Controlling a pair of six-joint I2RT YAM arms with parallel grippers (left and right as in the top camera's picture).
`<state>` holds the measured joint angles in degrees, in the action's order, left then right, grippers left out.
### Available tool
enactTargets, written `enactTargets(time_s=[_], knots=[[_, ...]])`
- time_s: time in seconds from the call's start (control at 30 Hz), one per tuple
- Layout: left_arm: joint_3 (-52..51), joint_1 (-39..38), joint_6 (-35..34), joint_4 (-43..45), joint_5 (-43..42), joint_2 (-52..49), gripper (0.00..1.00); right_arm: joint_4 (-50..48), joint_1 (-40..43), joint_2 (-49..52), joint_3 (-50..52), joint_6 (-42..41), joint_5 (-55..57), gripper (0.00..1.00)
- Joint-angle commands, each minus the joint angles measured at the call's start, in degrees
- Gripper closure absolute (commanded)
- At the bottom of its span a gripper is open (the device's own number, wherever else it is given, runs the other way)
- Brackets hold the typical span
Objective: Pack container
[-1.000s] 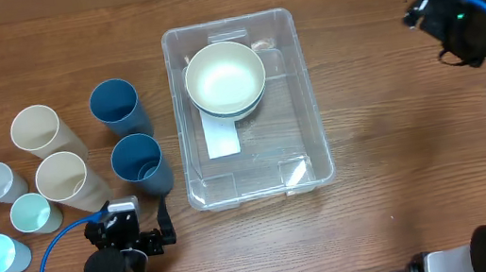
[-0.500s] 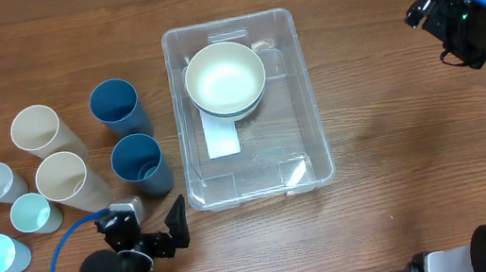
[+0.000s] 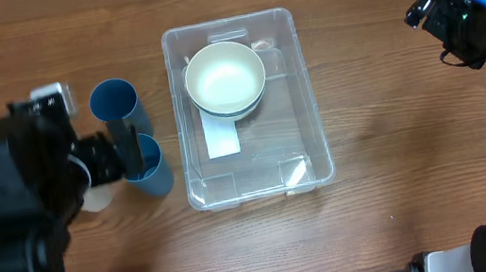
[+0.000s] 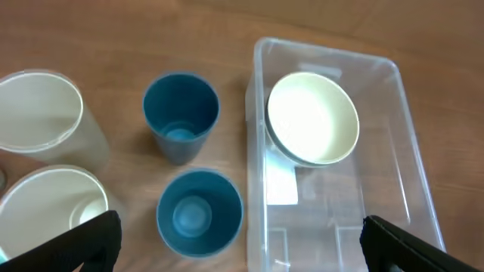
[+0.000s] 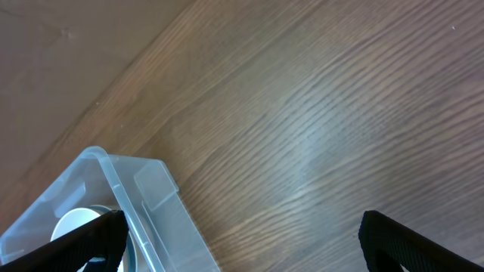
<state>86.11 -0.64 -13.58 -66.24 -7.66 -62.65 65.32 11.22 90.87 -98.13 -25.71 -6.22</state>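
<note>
The clear container (image 3: 302, 118) lies mid-table with a white label (image 3: 222, 141) on its bottom. A cream bowl (image 3: 226, 79) sits in its far end, stacked on a darker bowl. In the left wrist view the container (image 4: 378, 189) is on the right, with the bowl (image 4: 311, 117) inside. My left gripper (image 3: 126, 150) is open and empty, high over two dark blue cups (image 3: 113, 102). Its jaws (image 4: 240, 245) span the nearer blue cup (image 4: 199, 213) and the container's left wall. My right gripper (image 3: 425, 10) is open and empty, far right of the container (image 5: 144, 204).
Two cream cups (image 4: 38, 109) stand left of the blue ones in the left wrist view. My left arm hides the other cups in the overhead view. Bare wood lies to the right of the container (image 5: 318, 136).
My left arm has risen from the table's front edge and swung back over the cups, now covering most of them. The right arm has barely moved.
</note>
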Motion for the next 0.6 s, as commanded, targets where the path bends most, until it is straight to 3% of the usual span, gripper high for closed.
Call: enactTargets(time_s=[0.0,0.1,0.2,0.3,0.43,0.57], knots=[[6.4,0.5,-2.5,-2.7,5.2,-6.2,0.00,-0.3,0.0,-0.3,-0.5,-0.3,-0.3,0.00],[7.8,8.3,-18.4,-7.3,17.1,-8.0,0.00,-0.3,0.0,-0.3,-0.5,-0.3,-0.3,0.00],[7.9,21.8,-22.4,-7.2,16.3,-8.1,0.00,-0.3,0.0,-0.3,-0.5,-0.3,-0.3,0.00],[7.9,38.2,-23.2,-6.3,13.0,-10.4,0.00,-0.3,0.0,-0.3,-0.5,-0.3,-0.3,0.00],[7.9,51.3,-22.6,-5.3,7.6,-18.9,0.00,-0.3,0.0,-0.3,-0.5,-0.3,-0.3,0.00],[7.9,57.9,-20.1,-2.5,4.6,-27.2,0.00,-0.3,0.0,-0.3,-0.5,-0.3,-0.3,0.00]])
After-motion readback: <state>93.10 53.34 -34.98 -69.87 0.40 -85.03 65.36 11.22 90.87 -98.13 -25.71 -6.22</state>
